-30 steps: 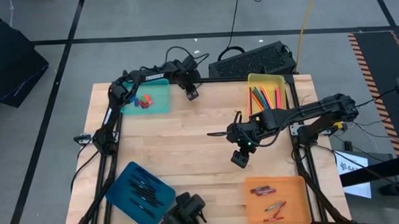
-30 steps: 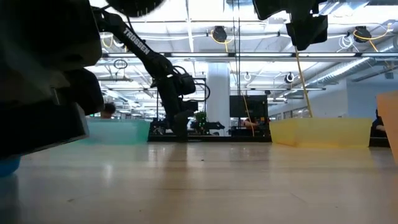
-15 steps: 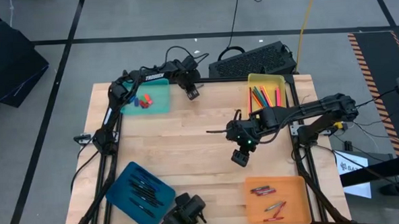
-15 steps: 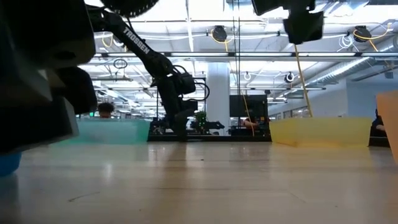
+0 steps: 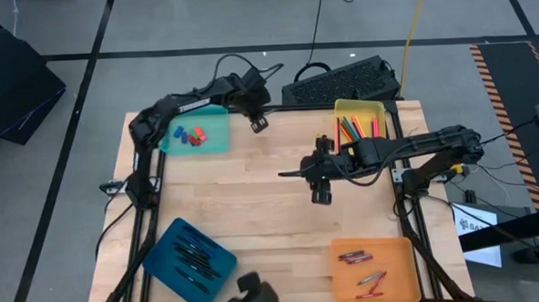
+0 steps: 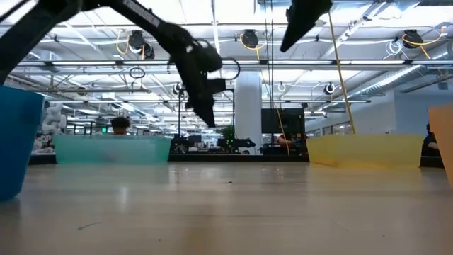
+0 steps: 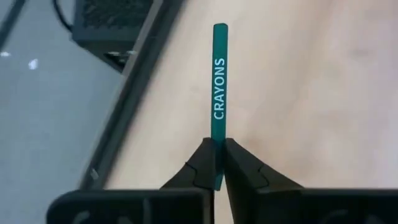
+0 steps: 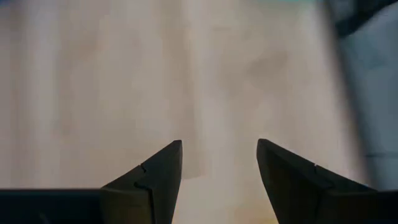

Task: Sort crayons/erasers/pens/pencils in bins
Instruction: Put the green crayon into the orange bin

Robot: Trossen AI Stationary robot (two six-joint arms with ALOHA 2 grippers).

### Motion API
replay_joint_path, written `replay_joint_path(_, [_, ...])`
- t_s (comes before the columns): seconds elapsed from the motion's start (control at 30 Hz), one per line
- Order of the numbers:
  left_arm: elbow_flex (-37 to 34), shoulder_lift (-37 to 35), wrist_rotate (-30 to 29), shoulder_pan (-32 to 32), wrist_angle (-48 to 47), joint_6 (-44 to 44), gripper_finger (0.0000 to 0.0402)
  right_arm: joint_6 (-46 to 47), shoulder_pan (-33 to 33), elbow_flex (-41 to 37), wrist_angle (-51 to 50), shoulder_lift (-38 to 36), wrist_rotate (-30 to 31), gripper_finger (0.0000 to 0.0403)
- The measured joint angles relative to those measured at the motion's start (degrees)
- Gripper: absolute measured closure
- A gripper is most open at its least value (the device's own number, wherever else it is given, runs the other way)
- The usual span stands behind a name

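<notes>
Currently the left gripper (image 7: 217,163) is pinching a slim teal stick (image 7: 219,102) printed "CRAYONS" between its closed fingers, hanging over the table's (image 5: 254,206) far edge just right of the teal bin (image 5: 216,140) that is holding the erasers (image 5: 193,134). The right gripper (image 8: 217,163) is hovering empty, fingers spread, above the bare middle of the table near the yellow bin (image 5: 380,105) of pencils (image 5: 353,129). Judging by its label, the stick is heading for the orange bin (image 5: 397,250) at the near right, so the next move is calling for a long carry or a handover. The pens (image 5: 194,256) are lying in the dark blue bin (image 5: 160,263), near left. From above, the held stick is too small to make out.
</notes>
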Motion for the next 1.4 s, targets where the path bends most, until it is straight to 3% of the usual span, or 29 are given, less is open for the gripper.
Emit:
replay_joint_path(0.3, [0.09,-13.02,10.01,-7.32,-13.63,-8.91,0.0393,-23.43,0.01,0.0,10.35,-0.31,20.73,0.0202])
replay_joint_path(0.53, [0.11,-18.3,24.93,-13.26,-18.61,-15.95,0.0388,-37.62,3.83,0.06,22.32,0.13,22.72,0.0196])
replay_joint_path(0.63, [0.08,-19.78,28.8,-15.75,-22.23,-15.95,0.0394,-36.03,6.79,2.96,25.53,2.47,24.93,0.0189])
replay_joint_path(0.77, [-3.57,-23.51,29.31,-18.45,-24.23,-13.92,0.0386,-28.02,10.0,13.34,24.28,8.86,27.12,0.0181])
replay_joint_path(0.9, [-11.74,-30.37,29.4,-20.37,-20.57,-14.44,0.0393,-22.41,11.72,25.21,19.36,17.36,26.19,0.0179])
replay_joint_path(1.0, [-19.23,-36.23,29.35,-21.45,-14.34,-19.72,0.0394,-18.58,11.74,30.12,17.83,21.99,22.99,0.0179])
replay_joint_path(1.2, [-29.0,-45.67,28.98,-25.63,-3.33,-31.93,0.0386,-19.95,10.0,30.04,14.96,23.82,20.95,0.0179])
replay_joint_path(1.4, [-33.78,-47.75,27.86,-28.78,4.3,-39.57,0.0398,-27.13,6.91,25.68,18.9,23.86,20.48,0.0179])
